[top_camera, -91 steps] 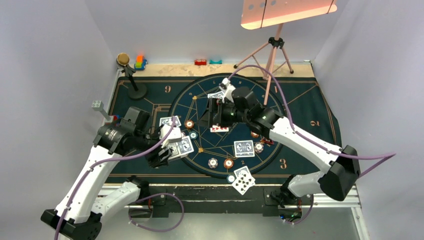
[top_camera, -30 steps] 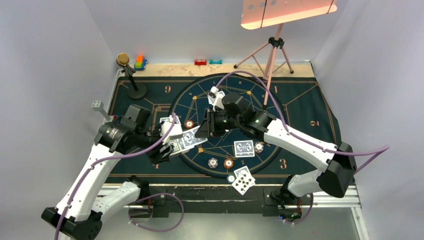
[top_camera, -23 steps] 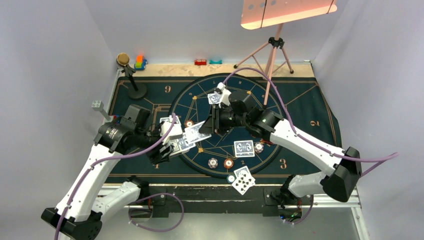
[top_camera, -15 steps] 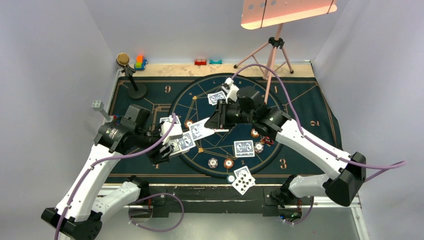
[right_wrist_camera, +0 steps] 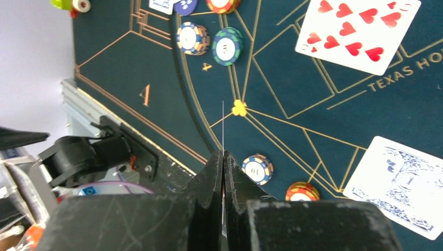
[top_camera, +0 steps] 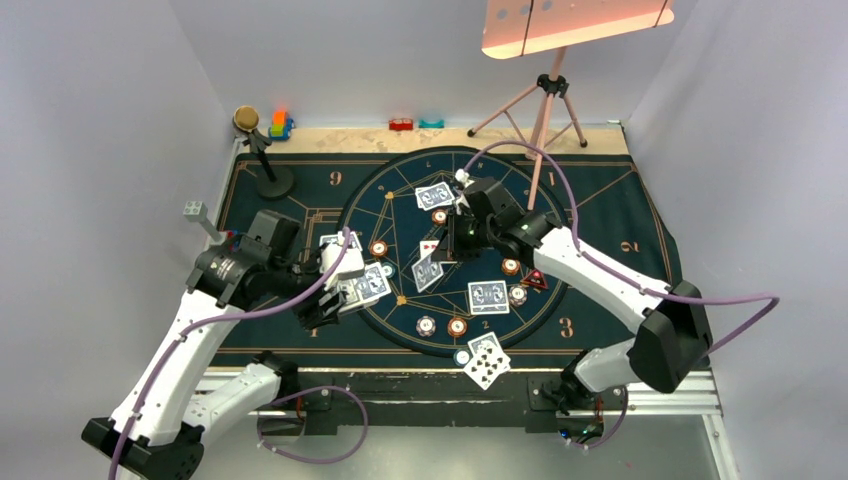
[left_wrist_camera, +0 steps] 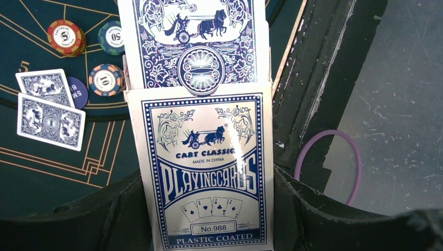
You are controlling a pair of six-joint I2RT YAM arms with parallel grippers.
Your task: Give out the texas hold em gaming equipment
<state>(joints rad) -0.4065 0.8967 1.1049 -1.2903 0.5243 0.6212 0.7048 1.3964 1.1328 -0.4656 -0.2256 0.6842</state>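
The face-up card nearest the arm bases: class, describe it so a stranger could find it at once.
Start at the dark blue mat and its big gold circle. At the circle's near edge, on the mat's front border, a tilted card lies beside a blue chip. It shows dark pips on white; the card just beyond it shows a blue patterned back.

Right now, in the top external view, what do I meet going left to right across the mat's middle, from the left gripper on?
The left gripper holding the card box → playing card pinched in the right gripper → face-down card lying flat → red triangular token.
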